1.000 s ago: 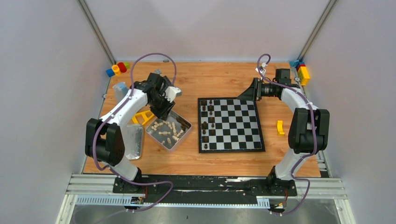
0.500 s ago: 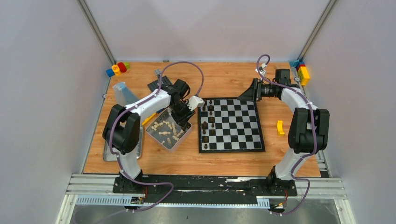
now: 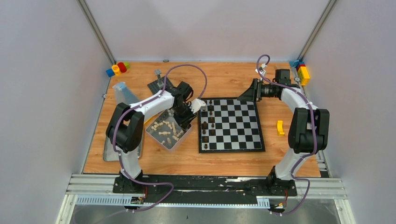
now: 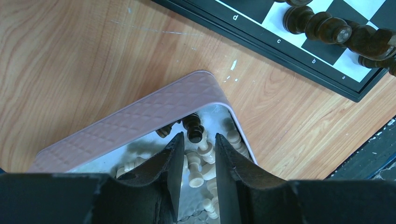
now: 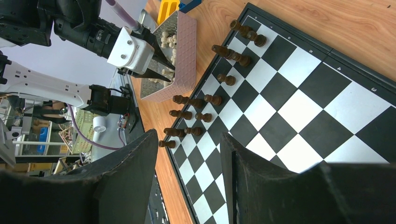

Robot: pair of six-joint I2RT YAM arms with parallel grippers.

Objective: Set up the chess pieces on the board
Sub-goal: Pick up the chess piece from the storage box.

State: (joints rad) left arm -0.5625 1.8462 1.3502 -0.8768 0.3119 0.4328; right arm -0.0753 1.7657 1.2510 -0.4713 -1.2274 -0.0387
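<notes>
**Chess set-up in progress.** On a wooden worktop (image 3: 224, 79), a flat chessboard of black and silvery-white checks with a black border (image 3: 236, 128) lies at centre. Just to its left sits a shiny square metal tin with a diamond-embossed wall (image 3: 159, 141).

Roughly a dozen small dark brown chess pieces (image 3: 205, 125) occupy the two files along the board's left edge, the side nearest the tin. Small cream chess pieces (image 3: 168, 131) lie heaped inside the tin. At least a couple of dark ones (image 4: 194, 130) lie among them, by the tin corner that faces the board.

The white-and-black left arm (image 3: 149, 102) reaches across the tin, and the left jaws hang over that corner. In the left wrist view they are released, parted by a narrow gap with nothing clamped between them. Cream pieces and one dark piece show through the gap, down in the tin.

The right arm (image 3: 299, 105) bends back toward the board's far edge, near its right corner. There the right jaws stand wide apart and empty, touching no piece.

A yellow toy brick (image 3: 280, 127) lies on the worktop to the right of the board, apart from it. Coloured toy bricks sit in the far left corner (image 3: 116, 69) and the far right corner (image 3: 301, 72). A dark grey studded baseplate (image 3: 156, 85) lies beyond the tin.
</notes>
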